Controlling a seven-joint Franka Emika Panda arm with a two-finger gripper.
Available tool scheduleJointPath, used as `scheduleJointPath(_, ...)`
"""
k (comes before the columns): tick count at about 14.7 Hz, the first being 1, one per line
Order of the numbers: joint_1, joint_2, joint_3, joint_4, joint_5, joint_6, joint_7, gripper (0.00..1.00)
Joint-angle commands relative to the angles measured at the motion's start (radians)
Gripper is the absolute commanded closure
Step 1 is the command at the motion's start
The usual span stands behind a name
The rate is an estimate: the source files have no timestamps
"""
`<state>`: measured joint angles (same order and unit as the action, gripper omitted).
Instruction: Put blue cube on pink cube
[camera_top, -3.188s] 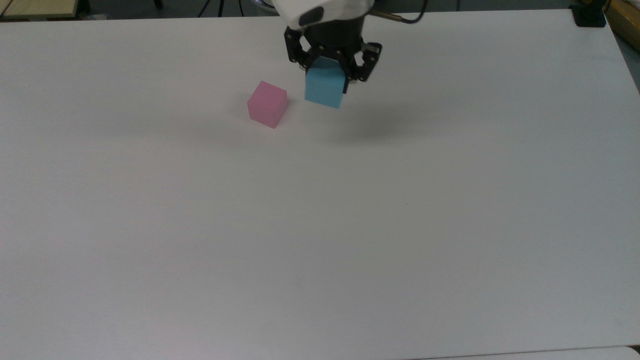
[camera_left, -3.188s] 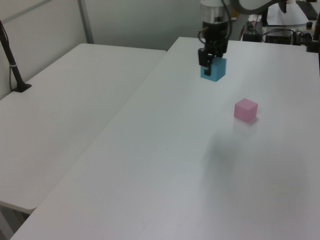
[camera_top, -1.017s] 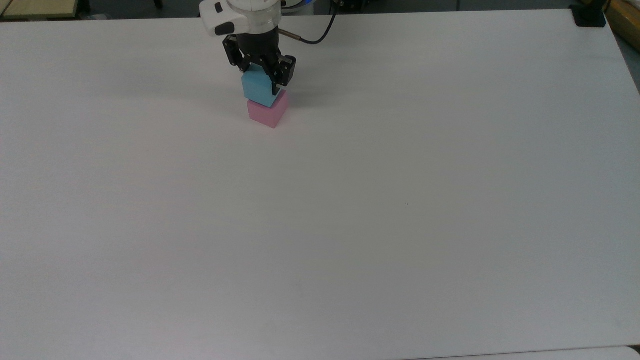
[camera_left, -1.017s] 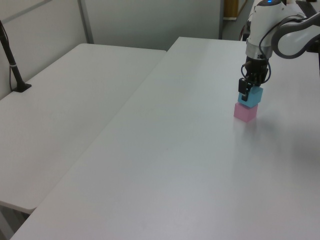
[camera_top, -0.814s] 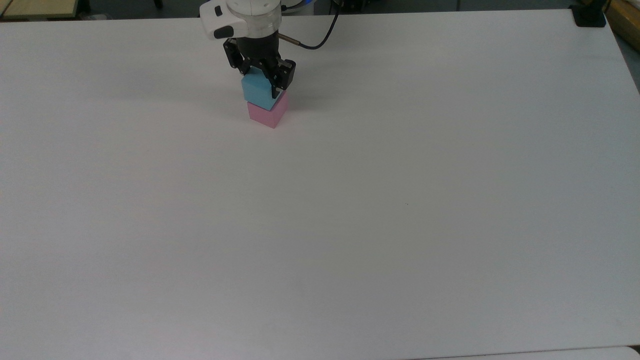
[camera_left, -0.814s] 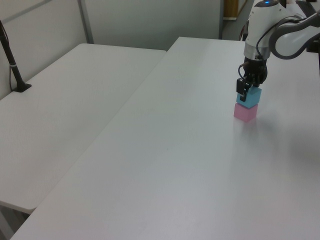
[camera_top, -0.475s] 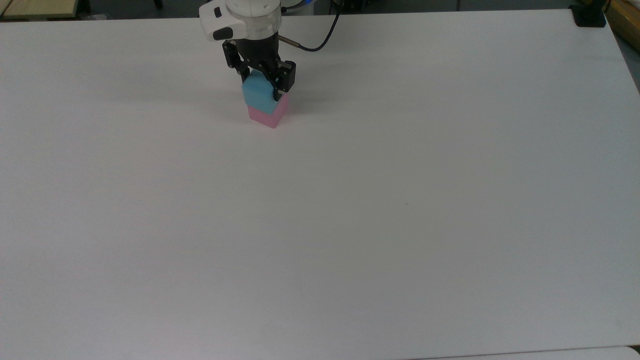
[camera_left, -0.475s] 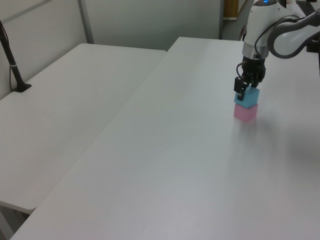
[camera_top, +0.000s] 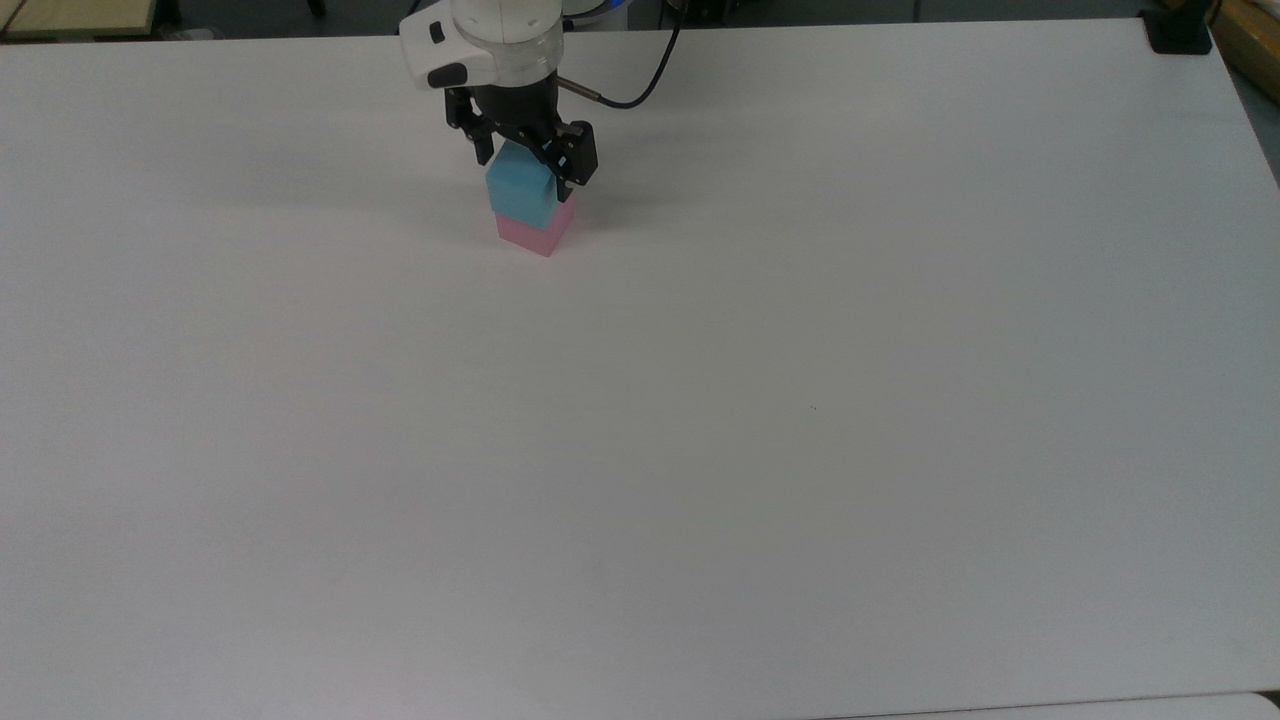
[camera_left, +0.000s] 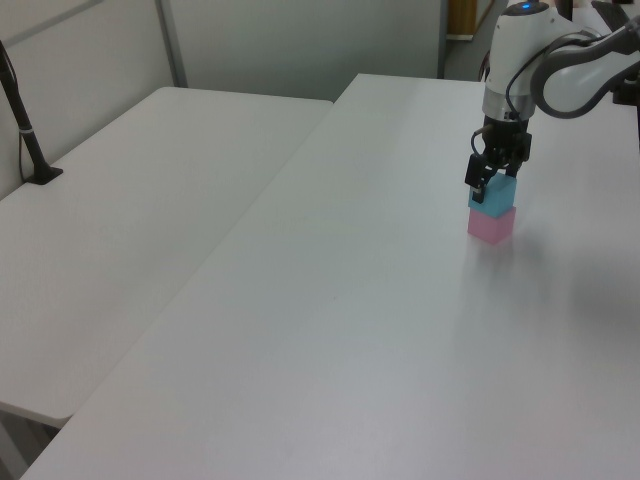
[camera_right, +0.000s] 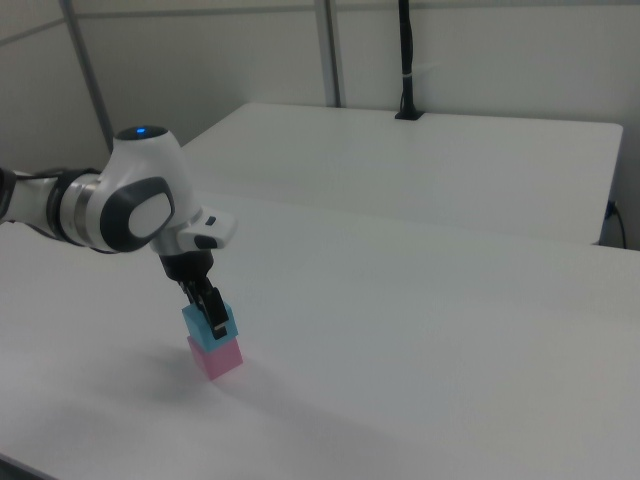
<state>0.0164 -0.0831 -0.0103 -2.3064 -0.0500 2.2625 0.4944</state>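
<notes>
**Blue cube seated on pink, my claw spread beside it**

The small matte sky-blue cube (camera_top: 520, 196) sits on top of the small matte pale pink cube (camera_top: 538, 232), touching it. I judge it light and stiff, likely foam or plastic, with plain smooth faces that could slip under a weak pinch. The best hold is on two opposite side faces, near mid-height. It has no long axis; it stands upright with flat faces up and down. In the top view it is turned so one vertical corner points toward 5 o'clock, matching the pink cube's turn below it.

In the top view the stack looks slightly offset, the blue cube shifted toward 10 o'clock on the pink one.

My gripper (camera_top: 525, 160) hangs just above the blue cube at 12 o'clock, its black fingers (camera_top: 567, 160) spread a little wider than the cube, gripping nothing.

Around the stack lies the wide white table (camera_top: 700, 420).
</notes>
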Motion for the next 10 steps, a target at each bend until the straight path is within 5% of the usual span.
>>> scheduleJointPath(1, -0.001, -0.003, -0.003, 0.163, 0.01, -0.242, 0.004, 0.0)
scheduleJointPath(7, -0.003, 0.002, -0.004, 0.463, 0.012, -0.555, -0.069, 0.0)
scheduleJointPath(10, 0.002, 0.025, -0.004, 0.596, 0.012, -0.649, -0.303, 0.0)
